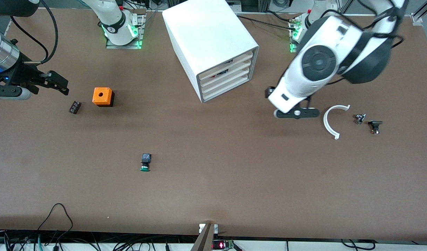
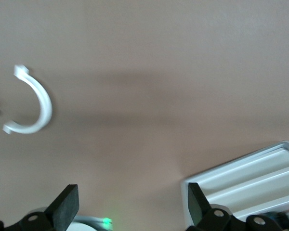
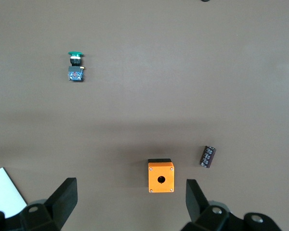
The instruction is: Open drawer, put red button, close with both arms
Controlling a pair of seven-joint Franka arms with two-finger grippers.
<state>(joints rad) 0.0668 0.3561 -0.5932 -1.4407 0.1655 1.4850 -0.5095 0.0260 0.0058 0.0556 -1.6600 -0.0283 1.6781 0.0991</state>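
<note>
The white cabinet (image 1: 210, 45) stands at the table's middle near the robots' bases. Its four cream-edged drawers (image 1: 225, 78) all look pushed in, and their fronts also show in the left wrist view (image 2: 250, 180). A small black-bodied button with a reddish tip, the red button (image 1: 375, 127), lies among the drawers at the cabinet's front. My left gripper (image 1: 297, 113) (image 2: 131, 192) is open and empty, over the table between the cabinet and a white arc. My right gripper (image 1: 58, 83) (image 3: 130, 185) is open and empty, at the right arm's end.
A white plastic arc (image 1: 333, 120) (image 2: 33, 103) and a small grey part (image 1: 359, 118) lie beside a black button. An orange box (image 1: 103, 96) (image 3: 161, 176) and a dark cylinder (image 1: 75, 107) (image 3: 208, 156) lie near my right gripper. A green button (image 1: 145, 162) (image 3: 75, 65) lies nearer the front camera.
</note>
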